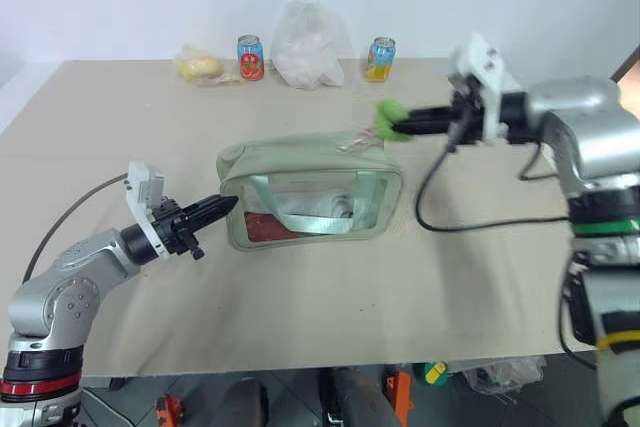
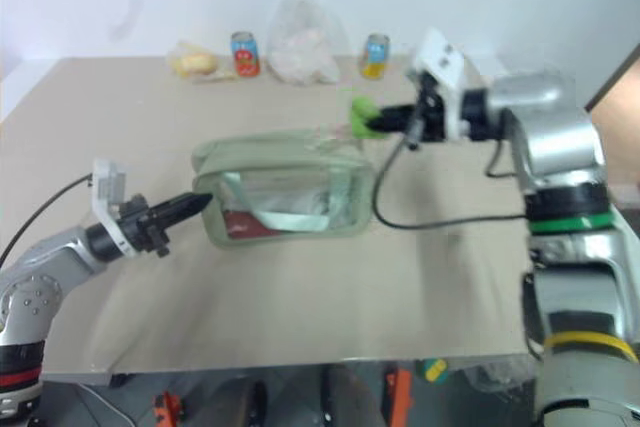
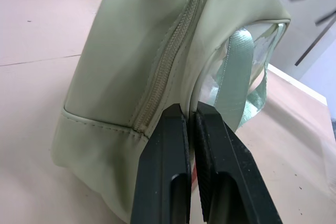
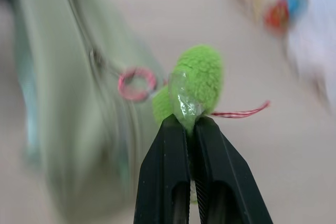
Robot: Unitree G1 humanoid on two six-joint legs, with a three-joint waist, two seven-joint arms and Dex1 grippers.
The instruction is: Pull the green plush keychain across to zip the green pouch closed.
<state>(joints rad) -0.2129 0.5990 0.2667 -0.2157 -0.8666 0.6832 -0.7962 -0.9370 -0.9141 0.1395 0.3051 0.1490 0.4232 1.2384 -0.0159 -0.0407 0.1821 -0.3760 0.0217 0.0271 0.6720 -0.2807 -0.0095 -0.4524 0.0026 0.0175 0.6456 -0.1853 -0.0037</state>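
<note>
Fingers (image 4: 190, 124) pinch green plush keychain (image 4: 197, 85) past green pouch (image 1: 310, 192) edge.

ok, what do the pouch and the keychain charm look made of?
Green pouch: looks like smooth, matte synthetic fabric with stitched seams; its front window is clear glossy plastic, contents visible through it. Green plush keychain: fuzzy fleece-like pile on a thin red cord.

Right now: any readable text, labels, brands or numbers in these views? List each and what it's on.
None can be read.
Red can: printed label, too small to read.
Yellow can: printed label, too small to read.
Green pouch: a red item shows through its clear window, with no legible print.
Green plush keychain: no text on it.
White plastic bag: no print visible.
</note>
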